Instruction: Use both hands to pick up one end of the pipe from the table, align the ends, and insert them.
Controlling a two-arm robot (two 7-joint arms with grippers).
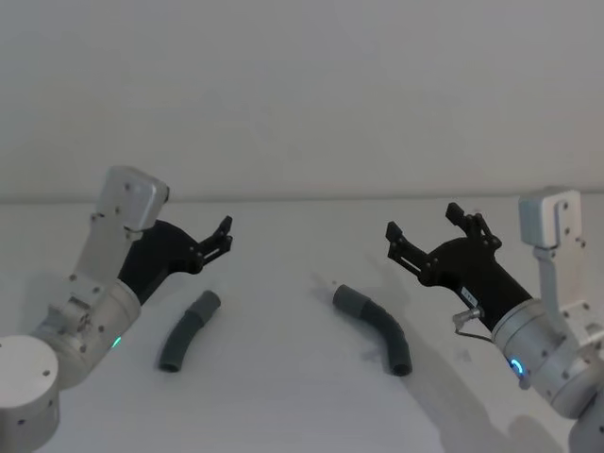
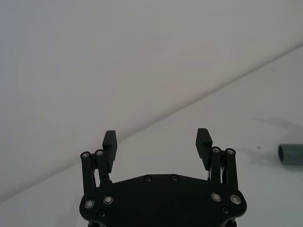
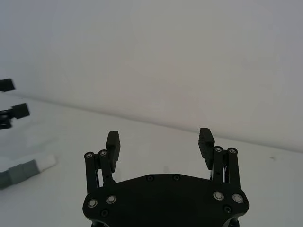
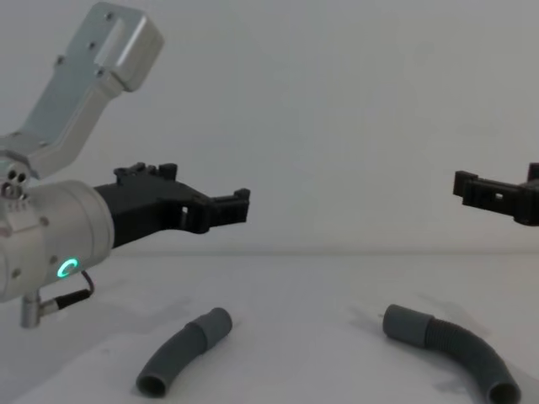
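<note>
Two dark-grey ribbed pipe pieces lie apart on the white table (image 1: 283,396). The shorter one (image 1: 189,330) (image 4: 181,353) is on the left, the longer curved one (image 1: 376,326) (image 4: 455,349) on the right. My left gripper (image 1: 224,238) (image 4: 240,206) (image 2: 156,139) hovers open above and just behind the shorter piece, holding nothing. Above and right of the longer piece's near cuff, my right gripper (image 1: 422,222) (image 4: 472,189) (image 3: 160,138) also hangs open and empty. One cuff (image 2: 291,153) shows in the left wrist view. A cuff with a paler tip (image 3: 45,162) shows in the right wrist view.
A pale grey wall (image 1: 302,94) stands behind the table's far edge. Bare table lies between the two pipe pieces and in front of them. The left gripper's fingertips (image 3: 14,111) show far off in the right wrist view.
</note>
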